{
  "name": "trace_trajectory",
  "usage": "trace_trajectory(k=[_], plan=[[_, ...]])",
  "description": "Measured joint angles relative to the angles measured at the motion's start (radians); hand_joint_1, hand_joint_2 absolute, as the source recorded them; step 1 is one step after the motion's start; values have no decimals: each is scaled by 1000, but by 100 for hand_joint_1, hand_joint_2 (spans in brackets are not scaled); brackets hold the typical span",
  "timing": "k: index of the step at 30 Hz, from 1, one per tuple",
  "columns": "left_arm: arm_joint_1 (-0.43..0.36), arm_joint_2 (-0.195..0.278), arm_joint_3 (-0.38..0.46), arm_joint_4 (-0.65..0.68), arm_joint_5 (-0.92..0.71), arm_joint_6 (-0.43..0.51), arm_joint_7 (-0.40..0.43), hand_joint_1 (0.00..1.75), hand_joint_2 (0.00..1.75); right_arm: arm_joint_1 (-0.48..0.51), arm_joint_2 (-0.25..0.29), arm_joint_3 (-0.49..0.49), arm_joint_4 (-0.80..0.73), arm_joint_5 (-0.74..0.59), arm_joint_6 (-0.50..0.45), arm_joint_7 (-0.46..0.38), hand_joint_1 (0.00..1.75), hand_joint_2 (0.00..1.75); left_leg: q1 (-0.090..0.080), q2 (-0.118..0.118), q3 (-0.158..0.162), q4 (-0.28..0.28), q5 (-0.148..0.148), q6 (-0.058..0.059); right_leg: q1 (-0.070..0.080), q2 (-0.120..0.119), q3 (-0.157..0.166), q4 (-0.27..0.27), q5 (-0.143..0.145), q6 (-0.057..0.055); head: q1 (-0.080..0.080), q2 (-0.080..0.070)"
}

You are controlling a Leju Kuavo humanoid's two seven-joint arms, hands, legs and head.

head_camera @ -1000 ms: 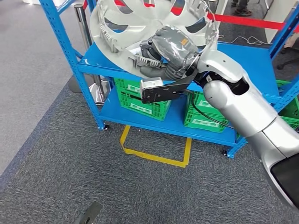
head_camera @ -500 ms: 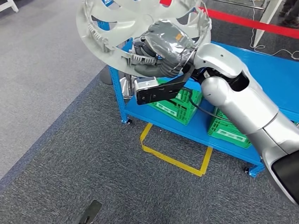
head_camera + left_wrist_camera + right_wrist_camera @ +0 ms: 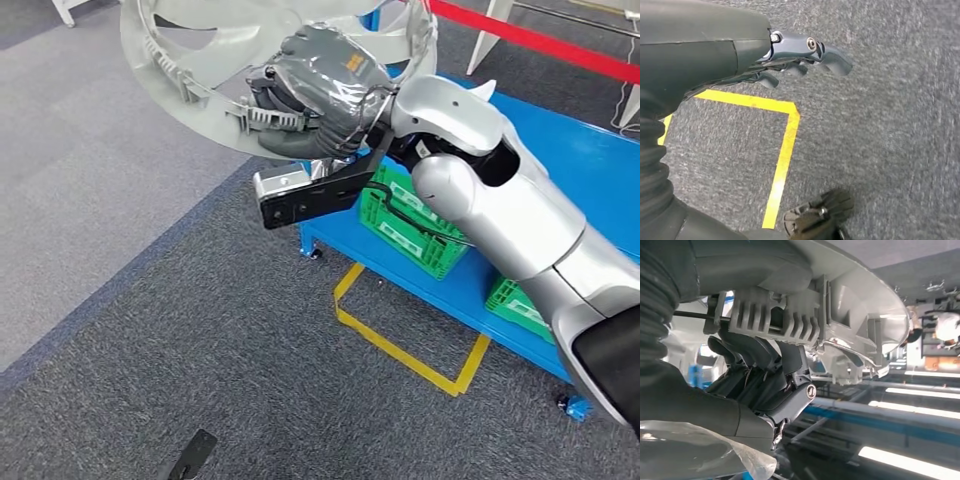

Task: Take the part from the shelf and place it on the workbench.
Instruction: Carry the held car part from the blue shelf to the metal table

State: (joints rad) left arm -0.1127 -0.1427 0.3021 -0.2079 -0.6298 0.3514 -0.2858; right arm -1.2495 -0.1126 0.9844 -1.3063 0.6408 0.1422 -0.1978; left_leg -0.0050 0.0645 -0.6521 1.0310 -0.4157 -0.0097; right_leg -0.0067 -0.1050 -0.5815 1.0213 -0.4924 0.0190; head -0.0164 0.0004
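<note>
A: Head view: your right hand (image 3: pixel 321 95) clamps the part (image 3: pixel 204 60) by its ribbed rim, carried high, clear of the blue shelf (image 3: pixel 573 150).

B: Left hand (image 3: pixel 806 52) hangs over carpet, fingers loosely apart, holding nothing. Shelf surface visible.

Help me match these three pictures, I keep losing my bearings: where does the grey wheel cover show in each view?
Head view: the wheel cover fills the top, left of centre, its rim gripped by the right hand.
Right wrist view: the wheel cover spans the picture above the hand's dark fingers.
Left wrist view: not in it; carpet, with the left hand.
Shared landmark: the yellow floor tape, also in the left wrist view.
</note>
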Motion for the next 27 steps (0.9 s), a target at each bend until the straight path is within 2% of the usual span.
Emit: trace_trajectory(k=[1, 2, 3, 4, 6, 7, 8, 9, 10, 11, 13, 14, 15, 17, 18, 19, 21, 22, 23, 24, 25, 26, 27], plan=[[1, 1, 0, 0, 0, 0, 0, 0, 175, -1, 0, 1, -3, -1, 2, 0, 175, 175, 0, -12, -3, -2, 2, 8, 0, -11, 1, -1, -1, 4, 0, 0], [3, 2, 0, 0, 0, 0, 1, 0, 175, -1, 0, 3, -7, -2, 5, 0, 175, 175, 1, -23, -4, -5, 4, 14, -2, -11, 0, 1, -6, 9, 1, 0], [5, 3, 1, 0, 0, -1, 1, 0, 175, -2, 0, 4, -12, -4, 8, 0, 175, 175, 2, -34, -3, -8, 6, 21, -4, 3, -6, 14, -18, 12, 1, 0], [4, 4, 1, 0, 0, -1, 1, 0, 175, -3, 0, 6, -15, -5, 11, 0, 175, 175, 3, -45, -2, -10, 8, 28, -6, 29, -21, 47, -40, 14, 3, 0], [1, 4, 2, 0, 0, -2, 1, 0, 175, -5, 0, 10, -20, -6, 15, 0, 175, 175, 5, -68, -2, -12, 9, 37, -7, 85, -82, 169, -99, 13, 7, 0], [-1, 3, 2, 0, 0, -3, 1, 0, 175, -5, 0, 13, -22, -7, 17, 0, 175, 175, 4, -81, -2, -12, 9, 39, -5, 98, -117, 235, -121, 13, 8, 0], [-2, 3, 2, 0, 0, -4, 1, 0, 175, -5, 0, 17, -22, -7, 20, 0, 175, 175, 4, -95, -2, -11, 9, 39, -4, 104, -141, 277, -128, 12, 8, 0], [-2, 2, 2, 0, 0, -5, 1, 0, 175, -5, 1, 22, -24, -8, 22, 1, 175, 175, 3, -110, -1, -11, 10, 39, -4, 106, -148, 281, -114, 10, 8, 0], [-2, 3, 2, 0, 0, -6, 1, 0, 175, -6, 1, 25, -27, -8, 25, 2, 175, 175, 3, -125, 0, -10, 10, 39, -4, 109, -137, 248, -84, 7, 9, 0], [-2, 2, 2, 0, 0, -7, 1, 0, 175, -8, 3, 27, -29, -9, 27, 2, 175, 175, 3, -141, 1, -10, 10, 39, -4, 121, -109, 183, -44, 3, 9, 0], [-4, 2, 2, 0, -1, -8, 1, 0, 175, -15, 8, 32, -31, -9, 31, 4, 175, 175, 4, -166, -2, -7, 11, 35, -8, 164, -48, 58, 8, -4, 8, 0], [-5, 2, 2, 0, -1, -10, 1, 0, 175, -18, 12, 36, -32, -9, 32, 5, 175, 175, 6, -178, -7, -5, 14, 30, -8, 181, -31, 23, 16, -5, 7, 0], [-5, 2, 2, 0, -2, -11, 1, 0, 175, -20, 16, 40, -33, -9, 33, 6, 175, 175, 9, -188, -13, -5, 17, 24, -8, 187, -24, 11, 13, -5, 7, 0], [-2, 3, 2, 0, -4, -12, 1, 0, 175, -22, 29, 46, -38, -8, 34, 9, 175, 175, 15, -204, -21, -5, 20, 10, -6, 165, -18, 3, 16, -9, 8, 0], [1, 4, 2, 0, -5, -12, 1, 0, 175, -23, 37, 48, -40, -7, 34, 12, 175, 175, 14, -191, -25, 2, 14, 5, -7, 153, -15, -1, 17, -13, 6, 0], [1, 5, 2, 0, -6, -13, 2, 0, 175, -25, 44, 49, -43, -7, 35, 14, 175, 175, 11, -167, -36, 26, -2, -1, -9, 139, -10, -6, 19, -18, 2, 0], [-1, 6, 2, 0, -8, -14, 2, 0, 175, -29, 55, 54, -46, -6, 37, 19, 175, 175, 10, -103, -83, 132, -57, -11, -8, 112, -4, -10, 18, -25, -4, 0], [-3, 6, 2, 0, -8, -15, 3, 0, 175, -30, 58, 58, -47, -6, 38, 21, 175, 175, 13, -85, -113, 199, -86, -14, -6, 97, -2, -9, 16, -27, -5, 0], [-2, 7, 2, 0, -9, -15, 3, 0, 175, -31, 60, 62, -47, -6, 38, 22, 175, 175, 16, -76, -135, 249, -101, -16, -5, 83, -1, -9, 14, -28, -5, 0], [-2, 7, 2, 0, -10, -16, 3, 0, 175, -31, 62, 66, -47, -6, 38, 22, 175, 175, 18, -72, -142, 268, -101, -18, -4, 69, 1, -9, 11, -28, -5, 0], [0, 7, 2, 0, -10, -16, 3, 0, 175, -32, 66, 69, -47, -6, 39, 22, 175, 175, 19, -69, -129, 247, -82, -18, -4, 57, 3, -8, 9, -26, -5, 0], [0, 7, 2, 0, -11, -16, 3, 0, 175, -33, 69, 71, -48, -6, 39, 21, 175, 175, 19, -61, -100, 192, -50, -18, -4, 45, 7, -8, 6, -24, -5, 0], [0, 7, 2, 0, -11, -16, 3, 0, 175, -35, 71, 72, -50, -6, 39, 21, 175, 175, 17, -41, -62, 124, -23, -17, -3, 34, 11, -7, 1, -21, -5, 0]])
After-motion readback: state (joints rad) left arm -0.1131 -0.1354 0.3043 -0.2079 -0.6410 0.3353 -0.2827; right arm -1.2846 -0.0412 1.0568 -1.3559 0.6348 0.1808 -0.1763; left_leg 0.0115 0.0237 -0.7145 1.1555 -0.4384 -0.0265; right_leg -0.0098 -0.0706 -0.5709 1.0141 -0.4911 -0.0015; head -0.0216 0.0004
